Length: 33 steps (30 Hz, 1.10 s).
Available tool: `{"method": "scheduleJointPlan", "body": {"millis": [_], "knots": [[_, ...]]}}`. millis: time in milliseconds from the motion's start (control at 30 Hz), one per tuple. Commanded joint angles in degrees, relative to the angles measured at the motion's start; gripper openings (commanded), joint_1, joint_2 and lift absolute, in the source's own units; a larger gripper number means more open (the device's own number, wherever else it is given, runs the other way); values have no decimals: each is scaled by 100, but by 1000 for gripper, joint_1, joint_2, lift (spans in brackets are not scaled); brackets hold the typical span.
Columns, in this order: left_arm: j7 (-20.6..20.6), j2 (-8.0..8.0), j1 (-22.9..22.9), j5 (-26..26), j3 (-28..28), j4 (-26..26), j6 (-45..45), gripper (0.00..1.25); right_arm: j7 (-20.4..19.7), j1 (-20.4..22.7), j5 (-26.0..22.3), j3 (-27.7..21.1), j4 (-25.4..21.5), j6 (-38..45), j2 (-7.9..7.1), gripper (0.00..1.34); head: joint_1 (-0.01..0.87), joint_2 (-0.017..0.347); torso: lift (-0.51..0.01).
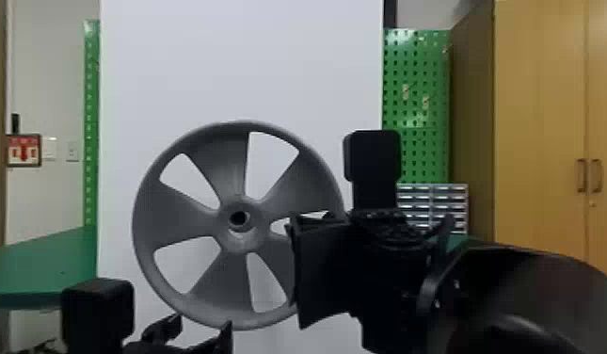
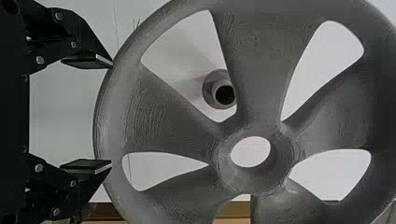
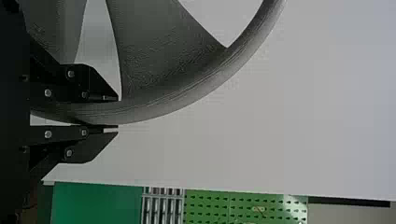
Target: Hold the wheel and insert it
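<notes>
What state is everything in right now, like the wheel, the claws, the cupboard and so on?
Wheel, upright, held by its rim, not on the shaft
Shaft, bare
Right claw, closed on the wheel's rim
Left claw, open, gripping nothing
Cupboard doors, closed
Small drawers, can't tell if all shut

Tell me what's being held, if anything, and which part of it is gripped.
The wheel is held by its outer rim, on the robot's right side, between the right gripper's jaws. The left gripper is open, holding nothing.
</notes>
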Motion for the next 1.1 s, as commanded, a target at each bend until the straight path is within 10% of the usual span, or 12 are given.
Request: {"method": "scheduleJointPlan", "body": {"millis": [0,1067], "knots": [[-1,0,-1,0,-11,3,0,761,-78,-10,-30,112,65,-170,5,41,0,21,-489],[-1,0,-10,-9,-28,12,0,761,-210,-98,40,164,249,-495,5,43,0,21,-489]]}}
